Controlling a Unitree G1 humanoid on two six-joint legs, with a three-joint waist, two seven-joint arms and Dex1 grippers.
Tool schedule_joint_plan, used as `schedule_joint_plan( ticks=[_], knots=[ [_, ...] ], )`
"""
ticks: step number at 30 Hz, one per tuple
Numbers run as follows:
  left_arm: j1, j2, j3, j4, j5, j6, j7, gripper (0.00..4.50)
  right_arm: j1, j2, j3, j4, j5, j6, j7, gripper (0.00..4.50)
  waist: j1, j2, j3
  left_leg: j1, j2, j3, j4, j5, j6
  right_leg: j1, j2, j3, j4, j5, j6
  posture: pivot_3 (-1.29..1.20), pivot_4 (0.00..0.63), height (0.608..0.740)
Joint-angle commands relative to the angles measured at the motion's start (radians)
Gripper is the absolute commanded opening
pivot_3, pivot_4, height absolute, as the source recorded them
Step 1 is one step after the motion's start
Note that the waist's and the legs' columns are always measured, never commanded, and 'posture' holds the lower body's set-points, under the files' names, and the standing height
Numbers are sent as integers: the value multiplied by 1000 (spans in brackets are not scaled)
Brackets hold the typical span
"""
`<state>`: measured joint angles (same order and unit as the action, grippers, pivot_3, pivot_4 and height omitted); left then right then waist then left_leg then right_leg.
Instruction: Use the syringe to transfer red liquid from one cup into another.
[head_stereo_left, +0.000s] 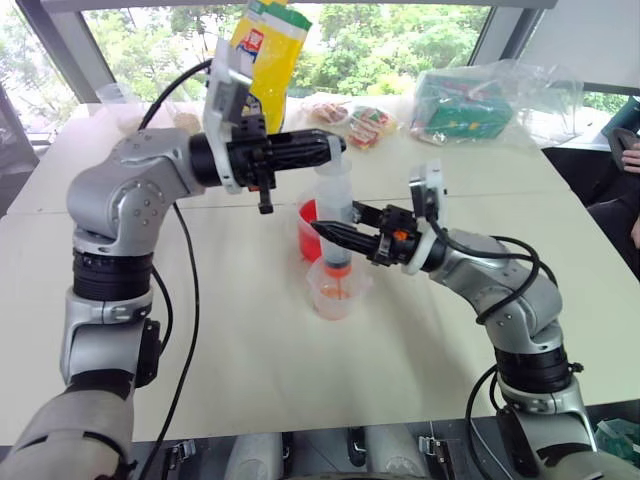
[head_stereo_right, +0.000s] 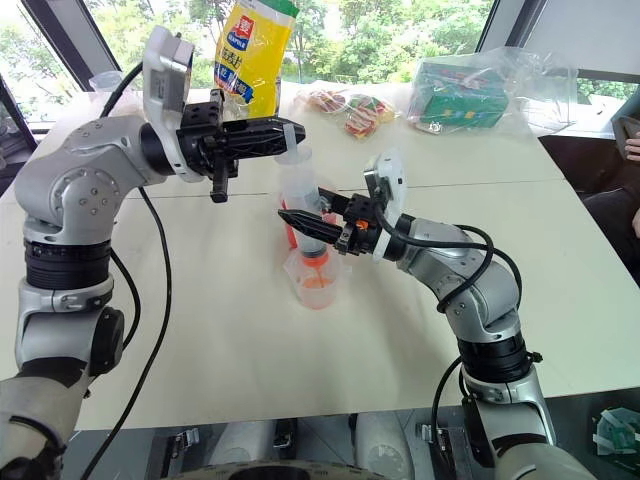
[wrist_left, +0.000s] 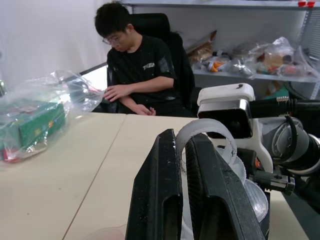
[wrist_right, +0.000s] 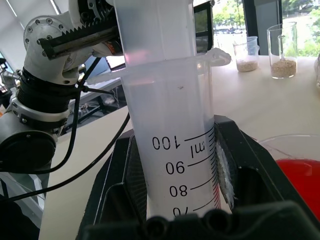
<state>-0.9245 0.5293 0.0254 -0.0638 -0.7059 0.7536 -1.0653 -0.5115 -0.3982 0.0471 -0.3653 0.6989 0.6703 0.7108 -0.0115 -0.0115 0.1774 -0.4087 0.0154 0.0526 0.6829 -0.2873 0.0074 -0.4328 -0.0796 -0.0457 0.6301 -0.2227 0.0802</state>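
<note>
From the head camera, the syringe stood upright near the middle of the tabletop, its narrow tip down inside the shorter clear cup, which held a little red liquid. The taller red cup sat just behind, mostly hidden by the barrel. The right gripper pinched the barrel's upper part from the side. The left gripper was pressed together on the plunger top, which its black fingers largely hid. Along the tabletop's far edge stood a yellow bag, cut off at the top, and a clear plastic bag with a green box inside.

In the left wrist view, the two black fingers clamped a pale translucent ring, the plunger's end; the barrel below was hidden. A seated person showed past the tabletop's edge.

In the right wrist view, the barrel filled the middle, its marks readable from 70 to 100 ml, lower marks cut off. The red cup's rim showed partly at one side, and two cups of beige powder stood far back.
</note>
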Motion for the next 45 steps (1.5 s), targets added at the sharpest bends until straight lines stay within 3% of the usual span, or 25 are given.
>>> schedule_joint_plan(
  ticks=[1, 18, 35, 39, 45],
  knots=[
    [33, -11, -59, -53, -4, 18, -18, 64, -80, 15, -72, -53, 57, -25, -22, 1466, 0, 0, 0, 0, 0, 0, 0, 0, 0, 0, 0, 0, 0, 0, 0, 0, 150, 740],
    [102, -10, -111, -106, 1, 31, -21, 64, -152, 12, -145, -91, 179, 51, -102, 1466, 0, 0, 0, 0, 0, 0, 0, 0, 0, 0, 0, 0, 0, 0, 0, 0, 150, 740],
    [77, -5, -101, -72, 36, 7, -17, 64, -92, 9, -98, -120, 174, 60, -117, 1466, 0, 0, 0, 0, 0, 0, 0, 0, 0, 0, 0, 0, 0, 0, 0, 0, 150, 740],
    [69, -2, -78, -54, 35, 12, -4, 1362, -79, 11, -82, -116, 168, 65, -116, 1466, 0, 0, 0, 0, 0, 0, 0, 0, 0, 0, 0, 0, 0, 0, 0, 0, 150, 740],
    [17, 8, 2, 43, 47, -45, 13, 4235, -31, 11, -54, -109, 136, 48, -95, 1466, 0, 0, 0, 0, 0, 0, 0, 0, 0, 0, 0, 0, 0, 0, 0, 0, 150, 740]
  ],
)
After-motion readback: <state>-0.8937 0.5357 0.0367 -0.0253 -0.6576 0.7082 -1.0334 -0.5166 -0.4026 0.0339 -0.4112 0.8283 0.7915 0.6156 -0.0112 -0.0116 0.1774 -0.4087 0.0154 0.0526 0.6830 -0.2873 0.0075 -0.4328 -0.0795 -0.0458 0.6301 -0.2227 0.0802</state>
